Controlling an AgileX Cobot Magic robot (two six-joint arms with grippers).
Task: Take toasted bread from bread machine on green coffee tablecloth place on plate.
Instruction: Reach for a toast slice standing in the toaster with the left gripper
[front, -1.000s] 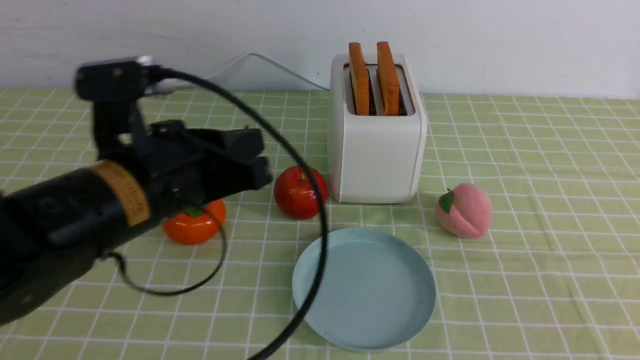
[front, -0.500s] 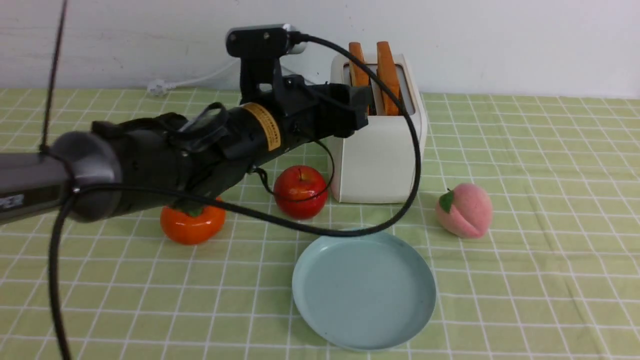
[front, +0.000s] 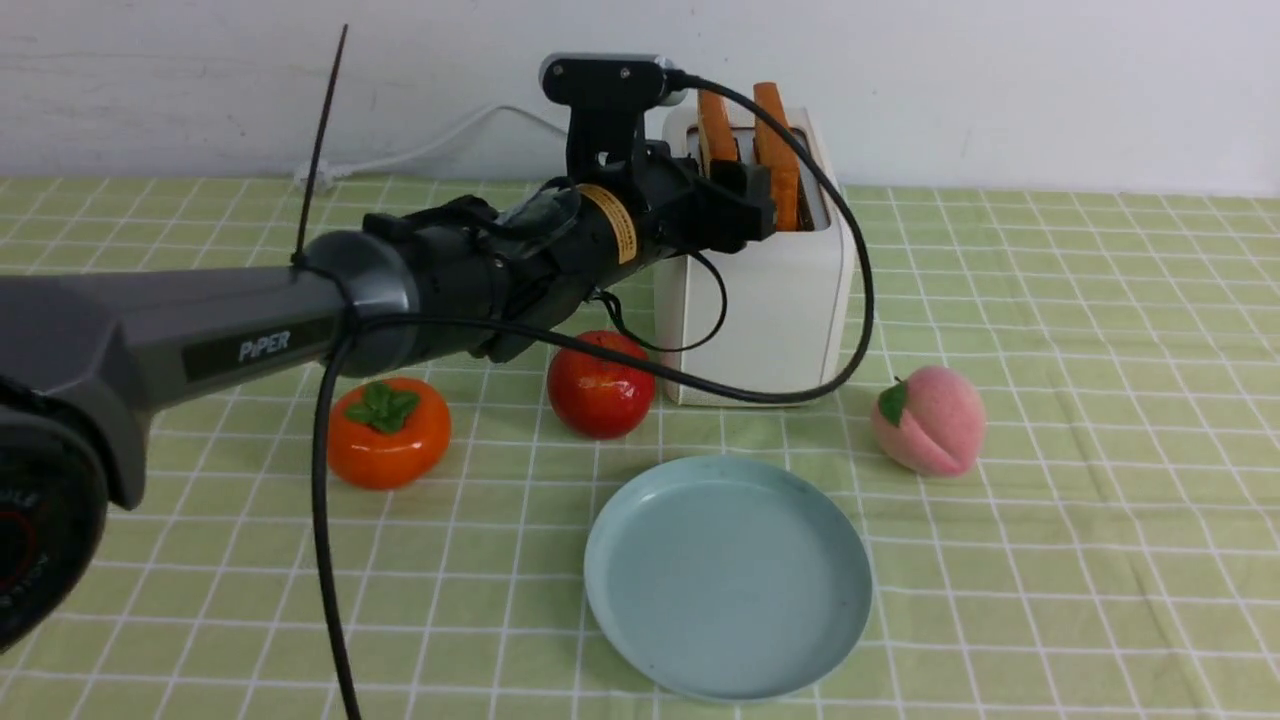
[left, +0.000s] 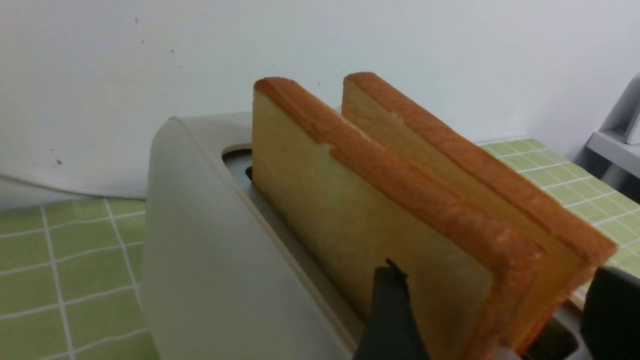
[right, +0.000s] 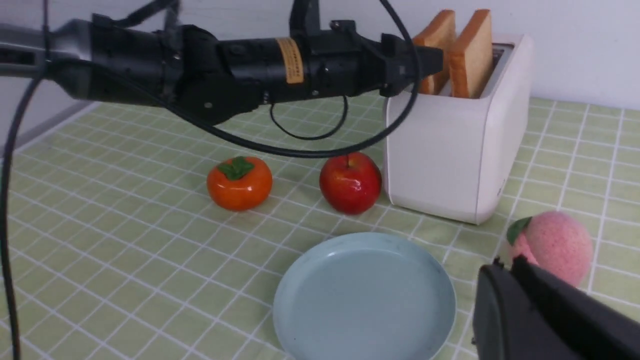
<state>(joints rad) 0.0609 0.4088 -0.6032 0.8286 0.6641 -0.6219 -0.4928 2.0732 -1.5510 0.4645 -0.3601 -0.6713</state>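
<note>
Around toasted bread (left: 370, 220): wide-open left gripper (left: 497, 287)

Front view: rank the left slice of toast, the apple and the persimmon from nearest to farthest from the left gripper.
1. Left slice of toast: standing in the toaster, right at the left gripper.
2. Apple: on the cloth, off the toaster's front left corner.
3. Persimmon: farther left on the cloth, beyond the apple.
</note>
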